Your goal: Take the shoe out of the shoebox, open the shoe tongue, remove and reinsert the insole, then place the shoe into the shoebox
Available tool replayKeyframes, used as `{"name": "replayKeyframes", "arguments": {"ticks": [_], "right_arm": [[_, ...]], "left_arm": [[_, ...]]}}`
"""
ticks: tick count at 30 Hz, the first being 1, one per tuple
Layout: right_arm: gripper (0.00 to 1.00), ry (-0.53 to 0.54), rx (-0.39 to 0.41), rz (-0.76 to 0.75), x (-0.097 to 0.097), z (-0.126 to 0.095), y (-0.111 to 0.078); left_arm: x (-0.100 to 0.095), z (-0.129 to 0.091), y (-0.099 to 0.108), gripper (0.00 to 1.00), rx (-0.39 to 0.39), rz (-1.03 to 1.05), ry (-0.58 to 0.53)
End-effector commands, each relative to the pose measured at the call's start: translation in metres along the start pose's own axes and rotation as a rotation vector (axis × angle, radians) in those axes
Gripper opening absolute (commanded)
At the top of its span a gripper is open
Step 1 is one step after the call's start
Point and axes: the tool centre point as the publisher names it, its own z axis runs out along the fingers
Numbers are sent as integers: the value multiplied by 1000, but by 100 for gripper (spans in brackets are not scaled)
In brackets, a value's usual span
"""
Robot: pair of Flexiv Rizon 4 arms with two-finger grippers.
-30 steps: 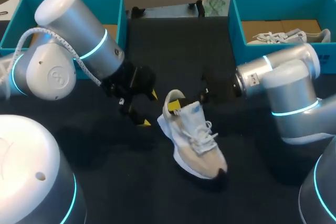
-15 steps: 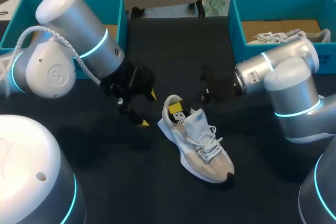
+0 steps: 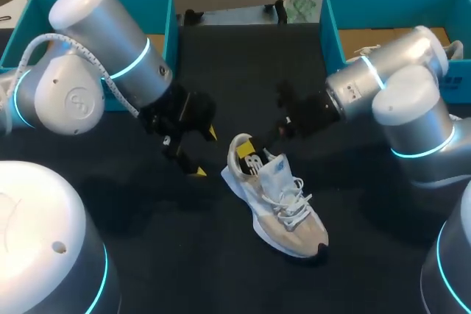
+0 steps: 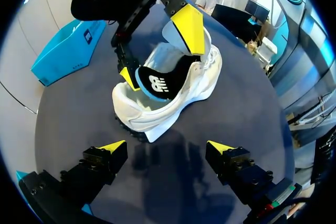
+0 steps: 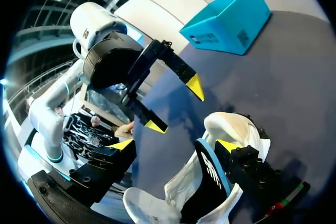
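Observation:
A white and beige shoe [image 3: 283, 204] stands on its sole on the black table, heel toward the back. Its black, blue-edged insole [image 4: 157, 83] shows in the opening, with the heel end raised at the collar. My right gripper [image 3: 263, 141] hangs open over the heel: one yellow tip is above the tongue and the other beside the collar. In the right wrist view the insole [image 5: 210, 174] rises between the gripper's [image 5: 175, 145] spread fingers, against one finger only. My left gripper [image 3: 200, 152] is open behind the heel, a short way off and touching nothing. The left wrist view shows that gripper [image 4: 165, 146] with the heel [image 4: 139, 119] just ahead.
A teal box [image 3: 168, 16] stands at the back left. A second teal box [image 3: 329, 31] at the back right holds another white shoe [image 3: 390, 51]. Bare table lies in front of the shoe and between the boxes.
The shoe tipped from leaning on its side onto its sole, and its toe slid toward the front right. My right gripper drew back slightly over the heel. The left arm stayed put.

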Motion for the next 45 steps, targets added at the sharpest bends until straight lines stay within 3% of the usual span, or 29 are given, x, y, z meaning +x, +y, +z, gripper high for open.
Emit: {"name": "replayKeyframes", "arguments": {"ticks": [1,9,22,29,37,41,45], "right_arm": [[100,-23,21,3,9,-13,-2],[100,-54,49,-26,9,-29,10],[100,-118,184,-23,-2,-41,37],[100,-252,192,9,-10,-53,54],[100,-446,187,84,-12,-74,73],[100,-460,148,125,-12,-76,76],[100,-460,148,125,-12,-76,76]], "left_arm": [[0,-3,2,100,0,2,1],[0,-10,7,100,-6,9,1],[-1,-30,22,100,-23,9,-7],[-6,-56,37,100,-31,2,-8],[-16,-97,67,100,-64,17,8],[-29,-126,86,100,-107,8,-26],[-29,-126,86,100,-107,8,-26]]}}
